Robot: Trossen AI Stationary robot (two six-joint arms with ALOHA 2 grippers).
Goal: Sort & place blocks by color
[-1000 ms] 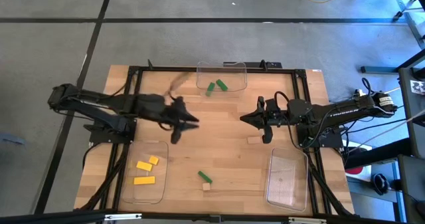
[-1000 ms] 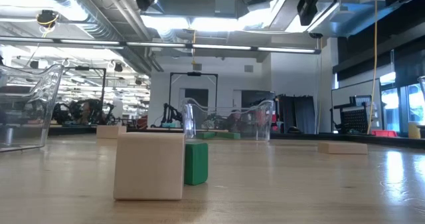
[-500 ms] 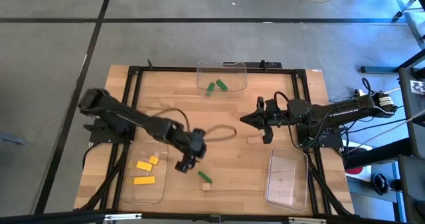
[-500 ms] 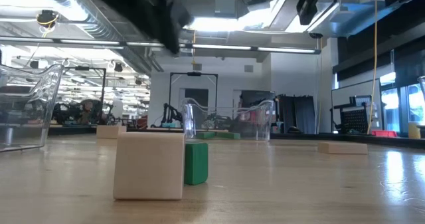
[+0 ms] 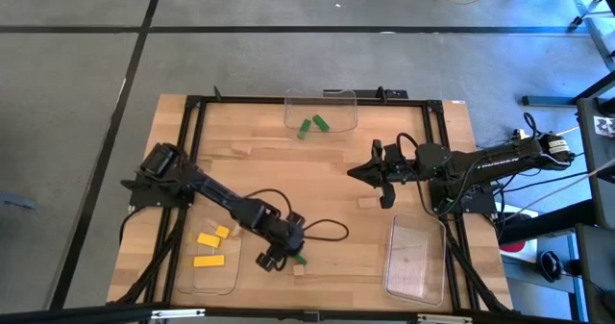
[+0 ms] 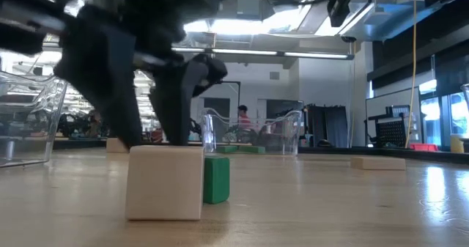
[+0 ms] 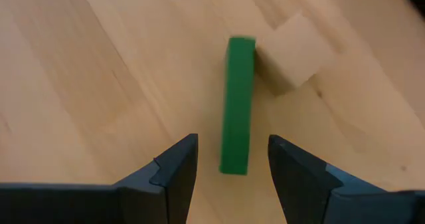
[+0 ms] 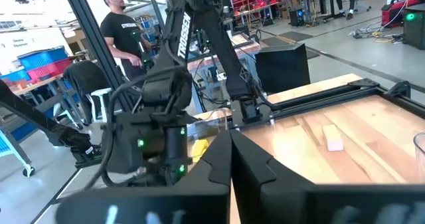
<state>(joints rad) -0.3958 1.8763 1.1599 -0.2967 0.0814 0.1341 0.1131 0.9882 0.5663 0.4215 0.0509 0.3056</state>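
Hovering low over the front middle of the table (image 5: 327,185), your left gripper (image 5: 279,259) has its fingers spread, nothing held. The green block (image 7: 237,106) lies flat between the two fingertips (image 7: 178,167) in the left wrist view (not visibly touched by either), with a tan block (image 7: 297,51) just right of its far end. In the low view that tan cube (image 6: 164,182) stands in front of the green one, the dark fingers coming down just behind them.

Trays next: the left tray (image 5: 213,278) holds three yellow blocks (image 5: 209,261); the far tray (image 5: 320,97) holds two green blocks (image 5: 311,125); the right tray (image 5: 415,261) shows no blocks. Another tan block (image 5: 365,203) lies loose near your right gripper (image 5: 354,171), which hangs above the table's right half, fingers together.
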